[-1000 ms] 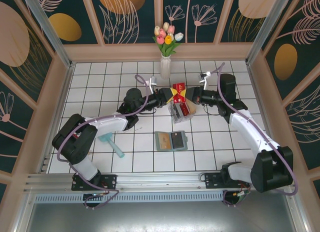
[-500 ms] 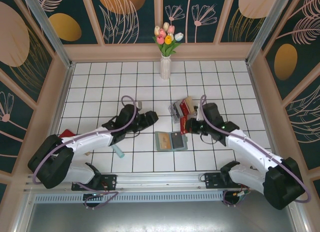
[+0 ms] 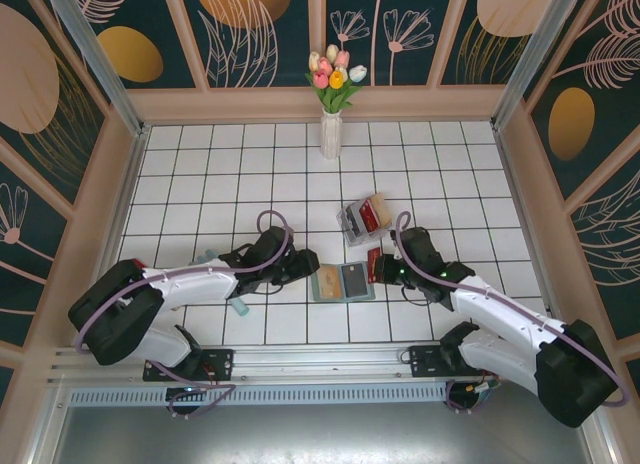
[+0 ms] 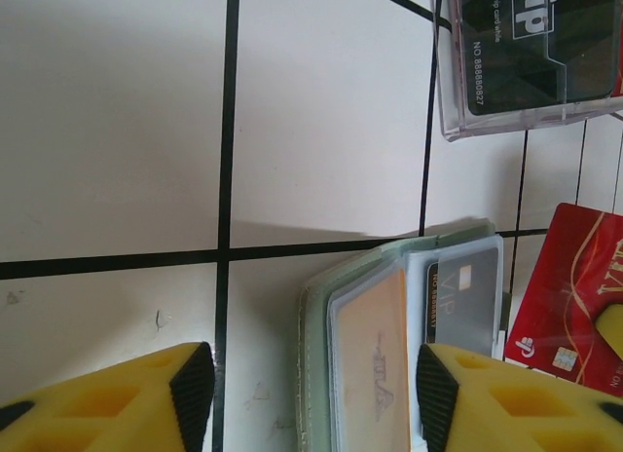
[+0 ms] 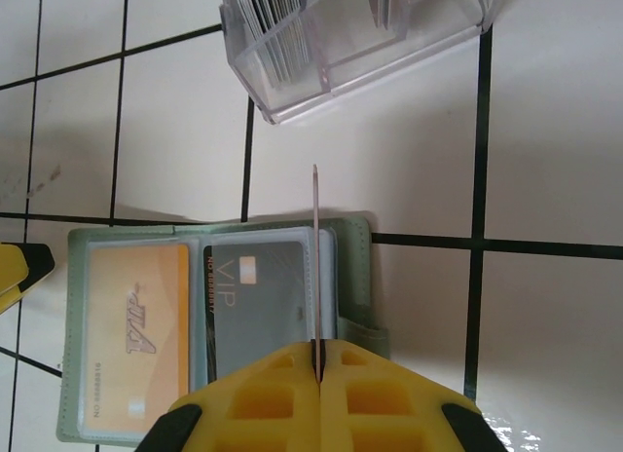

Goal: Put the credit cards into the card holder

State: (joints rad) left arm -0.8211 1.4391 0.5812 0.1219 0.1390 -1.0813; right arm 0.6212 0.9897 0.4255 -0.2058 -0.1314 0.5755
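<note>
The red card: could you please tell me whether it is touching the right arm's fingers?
Touching. The right wrist view shows the red card edge-on, clamped in the seam between the two yellow fingers.

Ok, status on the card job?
Left gripper open at card holder edge. Right gripper shut on red card, edge-on above card holder. Clear box beyond, not blocking.

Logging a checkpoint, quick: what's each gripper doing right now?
Left gripper: open, holding nothing.
Right gripper: closed on a red credit card.
</note>
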